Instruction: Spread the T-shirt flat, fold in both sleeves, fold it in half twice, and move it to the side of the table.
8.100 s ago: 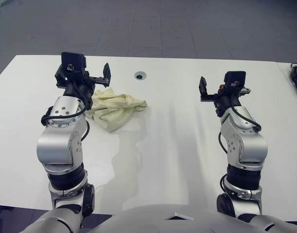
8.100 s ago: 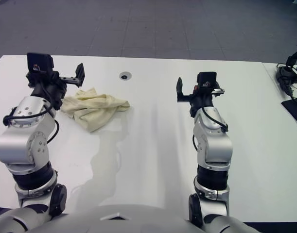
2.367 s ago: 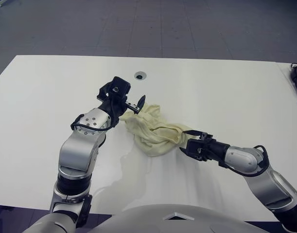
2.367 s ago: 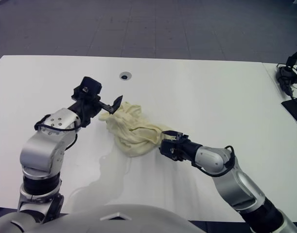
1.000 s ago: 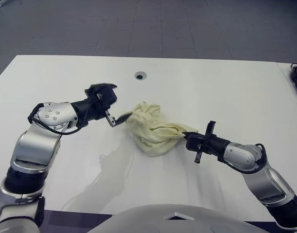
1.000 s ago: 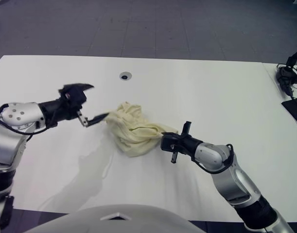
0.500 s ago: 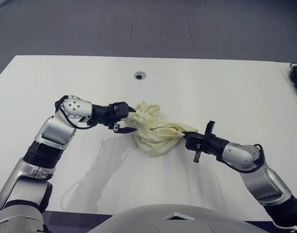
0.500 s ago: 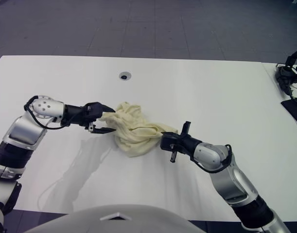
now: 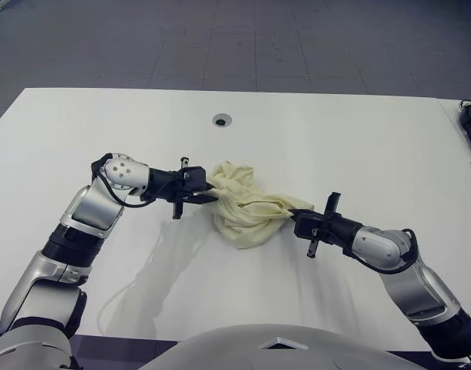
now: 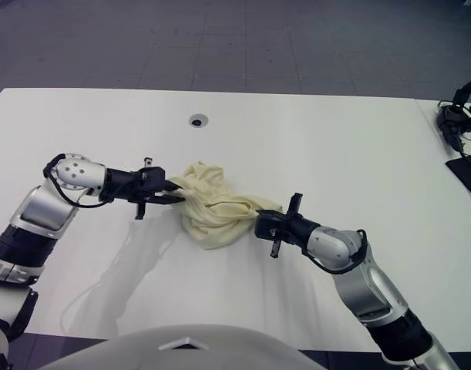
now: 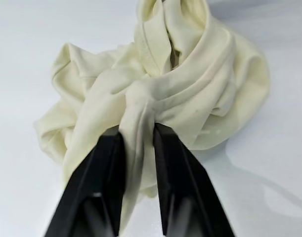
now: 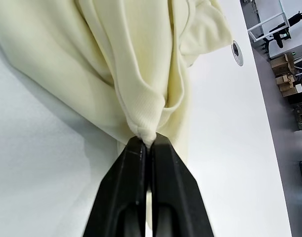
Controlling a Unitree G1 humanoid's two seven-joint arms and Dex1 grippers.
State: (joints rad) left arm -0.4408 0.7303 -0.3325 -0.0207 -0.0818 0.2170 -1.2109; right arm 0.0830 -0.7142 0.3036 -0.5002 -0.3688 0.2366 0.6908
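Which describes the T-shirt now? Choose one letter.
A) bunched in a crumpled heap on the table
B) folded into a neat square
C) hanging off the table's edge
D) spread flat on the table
A: the T-shirt lies as a wrinkled heap near the middle of the white table, with no flat panel or straight fold showing.
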